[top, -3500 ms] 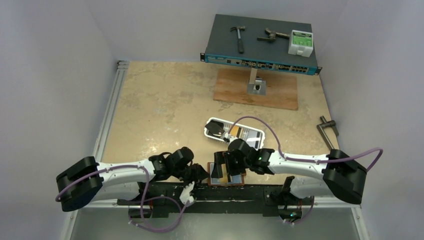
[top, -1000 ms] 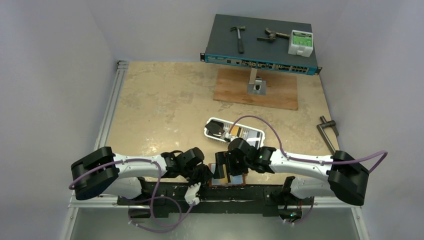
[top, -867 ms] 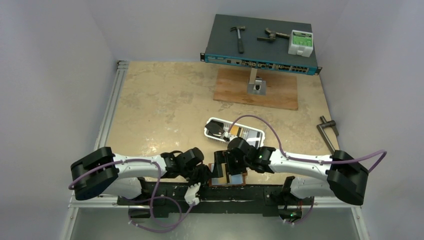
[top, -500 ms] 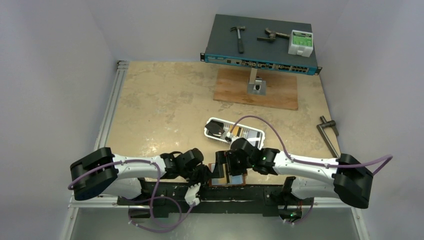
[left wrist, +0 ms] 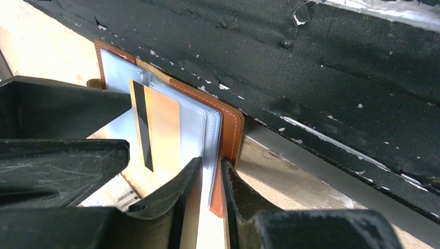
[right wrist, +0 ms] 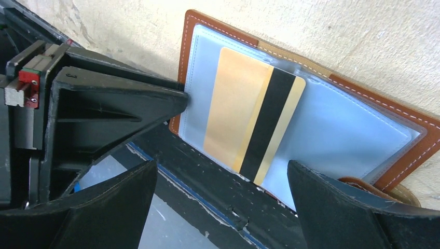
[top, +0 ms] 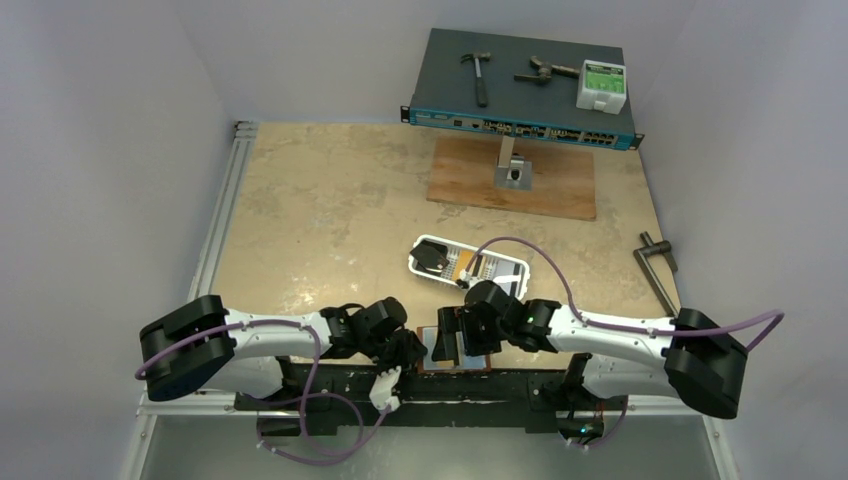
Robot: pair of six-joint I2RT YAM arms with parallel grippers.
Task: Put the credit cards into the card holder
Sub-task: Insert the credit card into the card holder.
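Note:
The card holder point(top: 480, 356), a brown leather wallet with clear inner sleeves, lies open at the table's near edge. My left gripper point(left wrist: 211, 176) is shut on its side edge, pinching leather point(left wrist: 229, 129) and sleeves together. It also shows in the right wrist view, left gripper point(right wrist: 179, 98). An orange-yellow credit card point(right wrist: 254, 124) with a black stripe sits partway in a clear sleeve of the card holder point(right wrist: 207, 25), one end sticking out. My right gripper point(right wrist: 222, 171) hangs open just above it, holding nothing. More credit cards point(top: 488, 268) stand in a white tray.
The white slotted tray point(top: 516, 266) lies just behind the right gripper point(top: 452, 338). A wooden board point(top: 470, 178) with a metal bracket and a network switch point(top: 520, 100) carrying tools stand at the back. A metal clamp point(top: 655, 262) lies at the right. A black rail point(left wrist: 337, 83) borders the near edge.
Over the last second the right arm has slid a little right and toward the near edge, uncovering more of the tray. Before that, the left arm moved right, its gripper already at the wallet; it now holds still.

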